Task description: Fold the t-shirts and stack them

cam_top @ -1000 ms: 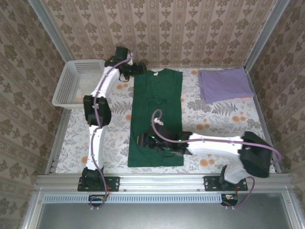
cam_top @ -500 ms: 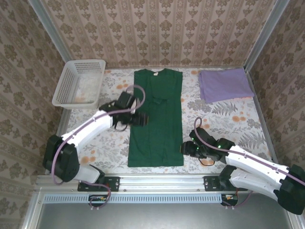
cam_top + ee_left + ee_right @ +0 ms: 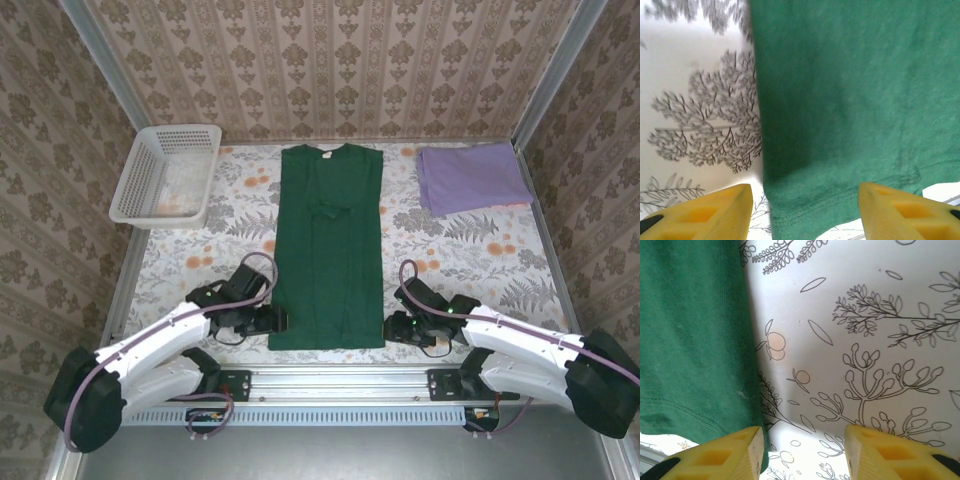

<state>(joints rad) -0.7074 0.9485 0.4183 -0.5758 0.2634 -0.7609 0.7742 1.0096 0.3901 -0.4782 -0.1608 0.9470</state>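
Top external view showed the dark green t-shirt (image 3: 330, 250) flat and lengthwise mid-table, hem nearest the arm bases, bare tablecloth (image 3: 200, 250) open along both long edges, and the folded lilac t-shirt (image 3: 472, 178) at the far right corner. Both arms lay low, reaching inward: left gripper (image 3: 277, 320) at the hem's left corner, right gripper (image 3: 392, 328) at its right corner. Each finger pair stood apart, grasping nothing.

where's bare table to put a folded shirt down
Free: between the basket and the left hand, beside the green shirt; wider, between the purple shirt and the right hand. Crowded: the near edge, both hands flanking the green hem.
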